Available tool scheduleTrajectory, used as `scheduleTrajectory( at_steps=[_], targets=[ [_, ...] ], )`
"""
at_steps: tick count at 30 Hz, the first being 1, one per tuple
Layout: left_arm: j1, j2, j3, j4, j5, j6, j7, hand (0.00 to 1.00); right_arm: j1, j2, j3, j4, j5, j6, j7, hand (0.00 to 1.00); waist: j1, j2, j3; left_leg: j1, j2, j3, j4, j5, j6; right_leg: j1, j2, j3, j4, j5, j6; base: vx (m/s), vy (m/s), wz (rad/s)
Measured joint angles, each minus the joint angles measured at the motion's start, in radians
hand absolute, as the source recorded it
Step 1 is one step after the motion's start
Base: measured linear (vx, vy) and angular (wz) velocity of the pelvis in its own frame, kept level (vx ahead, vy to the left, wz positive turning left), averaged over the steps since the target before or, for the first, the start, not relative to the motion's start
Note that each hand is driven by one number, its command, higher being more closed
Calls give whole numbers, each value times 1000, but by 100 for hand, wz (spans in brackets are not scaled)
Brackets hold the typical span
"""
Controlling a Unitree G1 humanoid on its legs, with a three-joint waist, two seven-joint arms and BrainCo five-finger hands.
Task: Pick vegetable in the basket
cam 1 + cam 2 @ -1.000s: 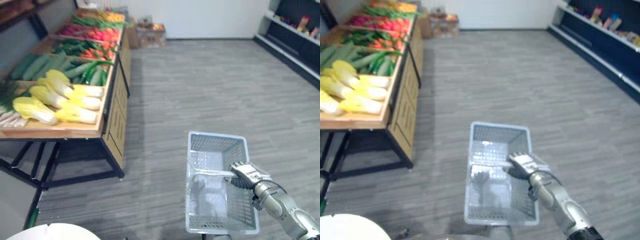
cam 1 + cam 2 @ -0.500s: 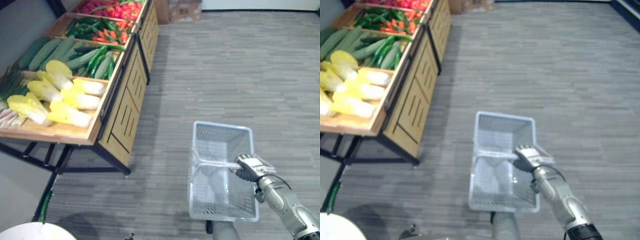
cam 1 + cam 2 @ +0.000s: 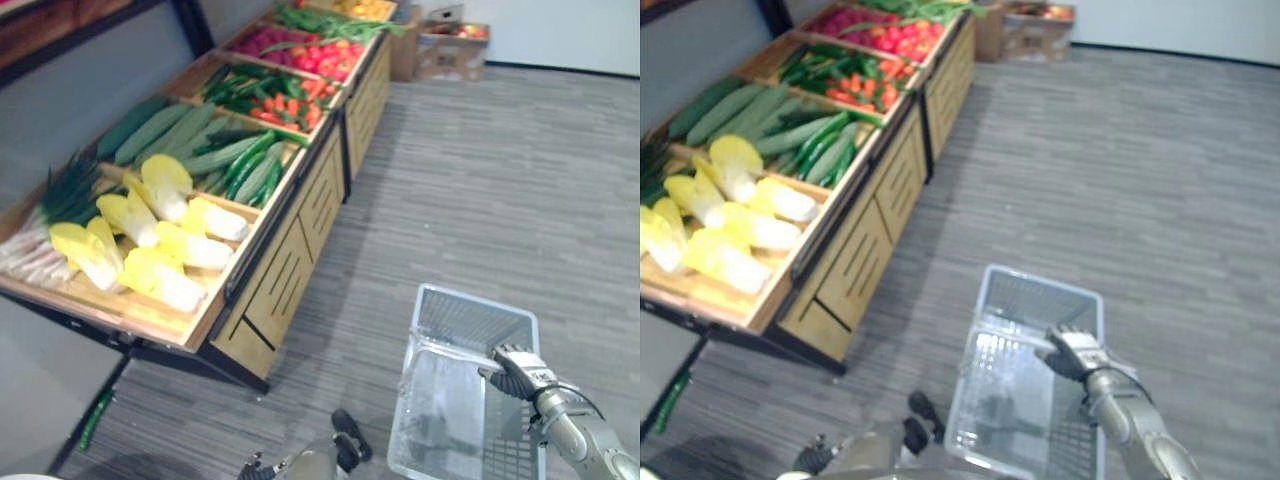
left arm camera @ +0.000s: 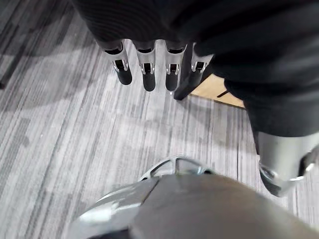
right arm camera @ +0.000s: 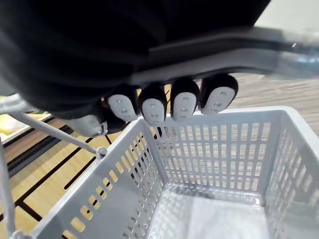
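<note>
Pale grey perforated basket (image 3: 470, 325), yellow cabbages (image 3: 190, 250), green cucumbers (image 3: 215, 155), grey striped floor (image 3: 500, 180).

no legible text, labels or signs

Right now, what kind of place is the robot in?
Most likely a grocery shop's vegetable section. A long wooden stand holds bins of yellow cabbages, cucumbers and red vegetables, and the right hand holds a grey shopping basket by its handle.
</note>
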Motion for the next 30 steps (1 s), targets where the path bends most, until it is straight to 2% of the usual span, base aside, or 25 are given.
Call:
scheduleTrajectory(
  at_steps=[1,2,4,5,6,7,8,9,10,11,12,13,14,15,17,18,20,21,22,24,25,26,27,28,30],
  targets=[
    [0,0,20,1,19,1,1,0,-16,0,7,10,0,0,0,100,12,-21,3,0,-13,-8,10,-18,20,-1,-10,30,24,10,3,514,76,60],
    [1,-4,32,10,24,9,3,0,-60,0,23,39,-1,-2,0,100,16,-25,2,3,-13,-9,32,-29,35,0,-14,61,38,17,4,479,58,46],
    [2,-15,36,11,32,14,4,0,-93,3,37,68,-1,-11,1,100,38,-20,3,35,-11,-9,33,-29,35,0,-21,83,48,19,4,272,17,19],
    [8,-14,36,13,34,17,4,0,-93,6,50,70,1,-19,1,100,41,-21,3,58,-17,-12,33,-41,27,-12,-27,82,74,72,-14,200,-1,14],
    [13,-10,36,13,40,17,4,0,-87,8,54,70,1,-21,0,100,40,-18,-5,67,-17,-23,27,-60,5,-17,-25,81,107,74,-12,182,8,17],
    [21,-22,35,27,59,18,5,0,-74,18,55,71,1,-22,0,100,40,-4,-16,97,-21,-44,-12,-92,-48,-51,-23,83,210,74,-11,180,48,27],
    [31,-20,33,40,68,21,5,0,-55,50,57,77,-1,-17,0,100,36,-6,-31,129,-45,-59,-66,-94,-92,-126,-60,86,395,79,-4,181,64,25],
    [42,-16,32,36,70,20,3,0,-50,61,63,77,-2,-17,1,100,35,-15,-36,150,-59,-59,-99,-95,-109,-173,-85,99,502,93,19,188,42,35],
    [55,-2,16,31,71,21,2,0,-39,79,66,78,-6,-15,1,100,31,-34,-41,194,-88,-69,-142,-90,-117,-266,-134,146,713,185,59,238,6,51],
    [55,7,4,31,71,31,1,0,-27,84,63,80,-6,-4,-4,100,23,-42,-38,231,-111,-118,-160,-95,-108,-334,-152,193,863,332,55,273,-13,64],
    [53,9,-2,31,70,31,1,0,-31,85,51,78,-5,-3,-12,100,18,-39,-41,243,-120,-144,-159,-100,-98,-369,-158,215,939,345,45,402,-42,90],
    [43,19,-12,31,69,32,1,0,-47,82,38,78,-5,-4,-15,100,9,-61,-27,258,-130,-191,-133,-119,-81,-441,-163,249,1066,251,-35,358,-62,93],
    [38,26,-21,30,70,31,0,0,-54,81,31,78,-5,-4,-15,100,3,-65,-14,275,-130,-225,-121,-133,-80,-486,-159,259,1109,179,-74,435,-83,120],
    [35,31,-24,33,69,32,1,0,-52,83,25,74,-5,-2,-23,100,0,-56,-2,306,-117,-262,-110,-145,-79,-532,-153,258,1086,101,-93,357,-77,106],
    [31,29,-32,34,61,32,2,0,-56,78,8,65,-6,1,-30,100,-5,-41,1,336,-97,-326,-104,-148,-96,-568,-140,262,945,49,-96,311,-93,108],
    [32,31,-34,31,58,31,1,0,-50,81,4,69,-4,1,-30,100,-24,-28,3,336,-73,-391,-82,-157,-110,-574,-113,302,761,37,-85,355,-193,144],
    [-1,35,-36,31,52,30,1,0,-33,84,5,72,1,0,-28,100,-26,-32,0,333,-45,-499,-68,-165,-144,-567,-79,436,420,63,-46,432,-296,171],
    [-14,35,-42,30,52,29,1,0,-30,88,8,73,1,1,-19,100,-24,-39,-2,330,-36,-554,-64,-172,-173,-551,-85,490,263,87,-22,338,-331,142],
    [-15,35,-43,31,52,28,1,0,-30,94,10,74,1,2,-16,100,-22,-46,-5,328,-33,-579,-58,-179,-190,-542,-95,502,205,103,2,315,-391,136],
    [-5,54,-42,33,51,29,3,0,-18,123,12,79,1,3,-10,100,-20,-88,-20,318,-35,-647,-38,-208,-241,-522,-132,489,147,178,23,315,-465,116],
    [-9,56,-35,51,51,32,5,0,-11,126,11,94,3,5,-10,100,-18,-84,-24,316,-10,-697,-30,-225,-278,-515,-131,437,176,223,60,287,-484,110],
    [-1,27,-28,49,50,29,3,0,-23,117,-9,99,3,16,-12,100,-16,-35,-34,296,44,-689,-37,-208,-306,-513,-95,378,180,199,23,337,-525,112],
    [0,1,-9,50,50,30,3,0,-46,100,-21,119,4,22,-10,100,-14,-3,-27,291,86,-692,-58,-178,-343,-514,-67,335,198,186,2,258,-386,77],
    [1,-4,1,51,50,30,3,0,-56,99,-22,135,4,27,-6,100,-13,11,-30,289,98,-693,-69,-153,-355,-515,-60,317,208,177,-10,228,-375,73],
    [5,-10,45,51,49,30,2,0,-67,102,-24,172,6,36,-1,100,-14,8,-27,271,114,-692,-79,-70,-372,-506,-55,261,229,151,-44,138,-331,65]
  ],
)
